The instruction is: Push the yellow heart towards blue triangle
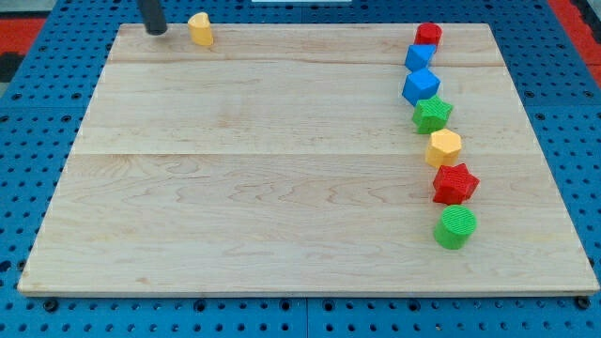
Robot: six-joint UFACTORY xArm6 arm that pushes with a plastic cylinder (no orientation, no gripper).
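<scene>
- Our tip point(157, 32), a bare dark rod with nothing clamped, is moving at the wooden board's point(235, 188) far left edge.
- The yellow heart block point(200, 28) is sitting just right of our tip, apart from it.
- The blue triangle block point(420, 57) is lying far right, between the red block point(428, 36) and the blue cube point(421, 86).

Lighting the wooden board point(282, 169) brightly and evenly, seemingly from overhead, leaving no strong glare on the pale grain. Casting only short, soft shadows, hugging the bases of the green cylinder point(455, 228) and the red star point(454, 183). Keeping colours saturated and edges fairly crisp across the middle. Softening slightly toward the view's top, blurring my tip point(156, 31) and the yellow heart point(200, 29) a little. Showing no obvious bending at the borders.
</scene>
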